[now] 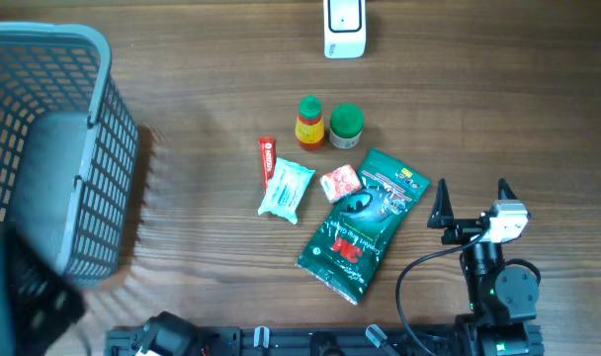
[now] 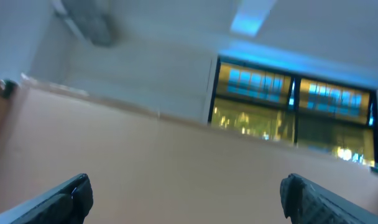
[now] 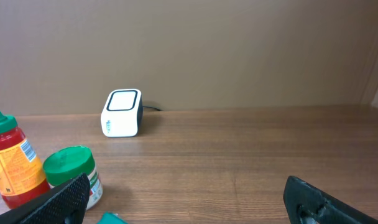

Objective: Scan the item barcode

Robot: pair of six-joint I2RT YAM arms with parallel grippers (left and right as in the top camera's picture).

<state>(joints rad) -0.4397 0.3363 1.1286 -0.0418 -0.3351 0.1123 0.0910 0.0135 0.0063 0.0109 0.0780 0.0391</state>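
Note:
A white barcode scanner (image 1: pixel 344 28) stands at the table's far edge and shows again in the right wrist view as scanner (image 3: pixel 122 112). Mid-table lie the items: a red bottle with a green cap (image 1: pixel 309 123), a green-lidded jar (image 1: pixel 346 127), a red tube (image 1: pixel 267 158), a white-blue packet (image 1: pixel 285 189), a small pink packet (image 1: pixel 341 181) and a dark green bag (image 1: pixel 365 222). A barcode shows on the red bottle. My right gripper (image 1: pixel 472 194) stands open and empty just right of the bag, facing the scanner. My left gripper (image 2: pixel 186 182) is open and empty, pointing up at a wall and window.
A grey mesh basket (image 1: pixel 108 148) fills the left side of the table. A large blurred grey and black shape (image 1: pixel 43 198) hangs over it, close to the overhead camera. The right arm's cable (image 1: pixel 409 272) loops near the front edge.

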